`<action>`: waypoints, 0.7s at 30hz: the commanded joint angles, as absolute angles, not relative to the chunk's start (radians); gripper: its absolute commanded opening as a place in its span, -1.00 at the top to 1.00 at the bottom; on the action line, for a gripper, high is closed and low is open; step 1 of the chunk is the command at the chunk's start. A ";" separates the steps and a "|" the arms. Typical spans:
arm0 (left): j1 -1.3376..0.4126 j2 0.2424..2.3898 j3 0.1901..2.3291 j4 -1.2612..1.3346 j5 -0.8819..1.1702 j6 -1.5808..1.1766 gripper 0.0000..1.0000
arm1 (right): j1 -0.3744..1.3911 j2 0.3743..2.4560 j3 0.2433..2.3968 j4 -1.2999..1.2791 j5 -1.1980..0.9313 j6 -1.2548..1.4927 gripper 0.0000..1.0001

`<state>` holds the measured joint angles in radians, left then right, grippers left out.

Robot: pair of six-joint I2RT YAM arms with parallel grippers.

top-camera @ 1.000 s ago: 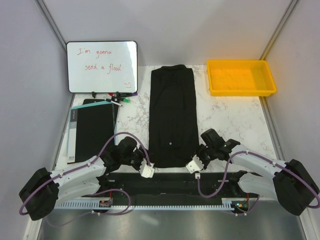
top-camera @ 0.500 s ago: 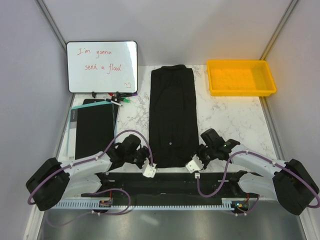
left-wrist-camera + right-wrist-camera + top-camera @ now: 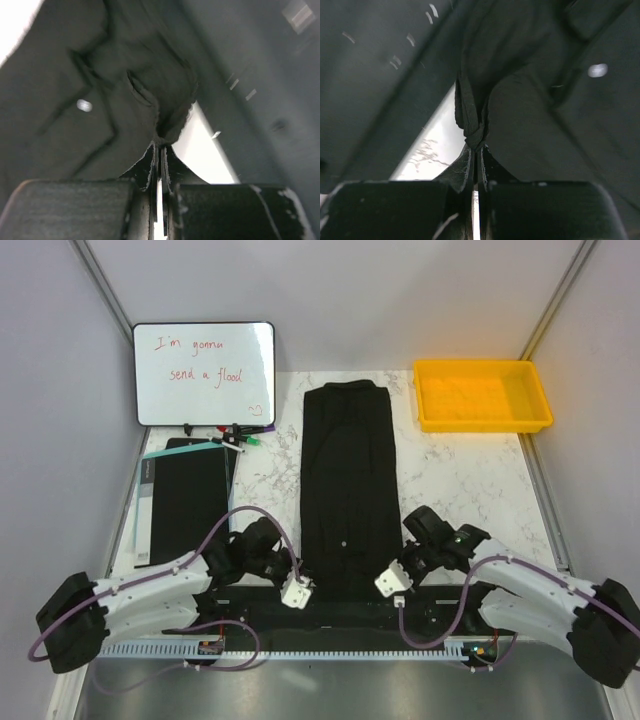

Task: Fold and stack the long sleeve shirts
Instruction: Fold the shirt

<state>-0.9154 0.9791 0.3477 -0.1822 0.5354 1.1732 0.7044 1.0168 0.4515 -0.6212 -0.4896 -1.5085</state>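
The long sleeve shirt (image 3: 347, 480) is lying as a narrow black strip down the middle of the desk (image 3: 460, 475), running far to near. The left claw (image 3: 160, 149) is pinching its near left corner, and the right claw (image 3: 476, 149) its near right corner — both clamped tight on cloth.

Marbled table (image 3: 460, 480), black shirt (image 3: 345, 470) down its middle, yellow tray (image 3: 480, 423) far right, black board (image 3: 185, 505) left

Black long sleeve shirt (image 3: 347, 480) lies folded lengthwise, a narrow strip mid-table.
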 commanded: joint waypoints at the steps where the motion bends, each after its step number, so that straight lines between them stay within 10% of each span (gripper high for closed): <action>1: -0.994 0.781 0.416 -0.365 0.626 0.951 0.96 | 0.787 0.829 0.543 -0.822 -0.584 -1.317 1.00; 21: -0.555 1.325 0.830 -0.170 0.710 1.020 0.96 | 0.388 1.349 1.020 -0.790 -0.618 -1.555 1.00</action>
<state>-0.5972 1.2243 0.7437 -0.2619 0.6594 0.9810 0.4335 1.2427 0.9138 -0.7925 -0.5522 -1.4570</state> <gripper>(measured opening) 0.031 0.019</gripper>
